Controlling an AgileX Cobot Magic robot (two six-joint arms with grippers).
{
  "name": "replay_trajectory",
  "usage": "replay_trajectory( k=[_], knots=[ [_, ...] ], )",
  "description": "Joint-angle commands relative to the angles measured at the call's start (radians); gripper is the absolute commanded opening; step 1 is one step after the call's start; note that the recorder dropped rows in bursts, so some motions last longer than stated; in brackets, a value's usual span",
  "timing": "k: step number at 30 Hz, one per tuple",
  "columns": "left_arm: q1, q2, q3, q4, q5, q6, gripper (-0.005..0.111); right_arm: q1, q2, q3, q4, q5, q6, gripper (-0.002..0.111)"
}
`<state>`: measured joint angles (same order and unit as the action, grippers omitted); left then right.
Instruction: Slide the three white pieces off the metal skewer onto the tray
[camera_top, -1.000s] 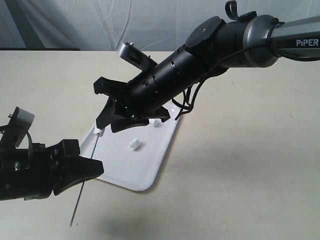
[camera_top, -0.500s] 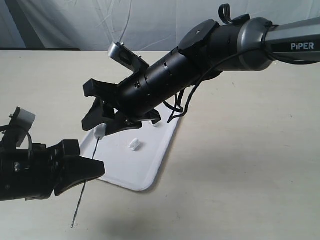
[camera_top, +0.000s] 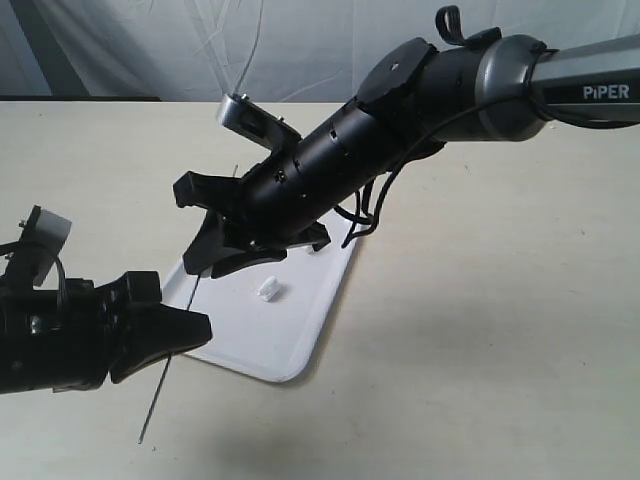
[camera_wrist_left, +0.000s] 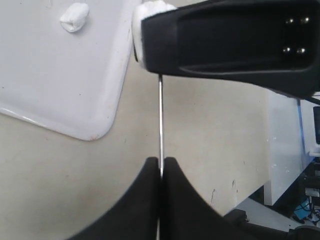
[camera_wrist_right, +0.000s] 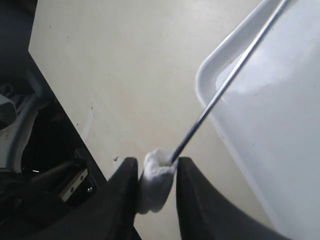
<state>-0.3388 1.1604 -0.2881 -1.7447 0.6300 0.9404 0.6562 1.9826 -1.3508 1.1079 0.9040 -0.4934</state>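
Note:
My left gripper (camera_top: 192, 335) (camera_wrist_left: 161, 161) is shut on the thin metal skewer (camera_top: 152, 402) (camera_wrist_left: 160, 120) (camera_wrist_right: 225, 87), holding it near the tray's corner. My right gripper (camera_top: 205, 258) (camera_wrist_right: 156, 167) reaches across and is closed on a white piece (camera_wrist_right: 157, 180) (camera_wrist_left: 142, 30) threaded on the skewer's far end. This end hangs just outside the tray (camera_top: 290, 335) (camera_wrist_left: 50, 75) (camera_wrist_right: 280, 125). A second white piece (camera_top: 268, 289) (camera_wrist_left: 75, 17) lies loose on the tray. A third piece shows only in part; the right arm hides much of the tray's far end.
The beige tabletop (camera_top: 480, 330) surrounds the tray. The right arm (camera_top: 400, 110) stretches over the tray's far half. A grey backdrop curtain (camera_top: 150, 45) hangs behind the table.
The right gripper shifted a little to the left with the white piece in it. It now hides most of that piece and part of the tray's far piece in the exterior view. The left gripper barely moved.

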Motion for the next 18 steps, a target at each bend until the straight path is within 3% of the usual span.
replay_trajectory(
  k=[1,12,18],
  knots=[
    [-0.002,0.003,-0.014,0.0,0.012,0.003,0.0,0.002,-0.001,0.001,-0.009,-0.013,-0.003,0.026],
    [-0.002,0.001,-0.001,0.0,0.13,0.004,0.0,0.0,-0.001,0.001,-0.07,-0.15,-0.003,0.026],
    [-0.002,-0.004,0.078,0.0,0.128,0.022,0.0,0.0,-0.001,0.001,-0.116,-0.207,-0.003,0.026]
  ],
)
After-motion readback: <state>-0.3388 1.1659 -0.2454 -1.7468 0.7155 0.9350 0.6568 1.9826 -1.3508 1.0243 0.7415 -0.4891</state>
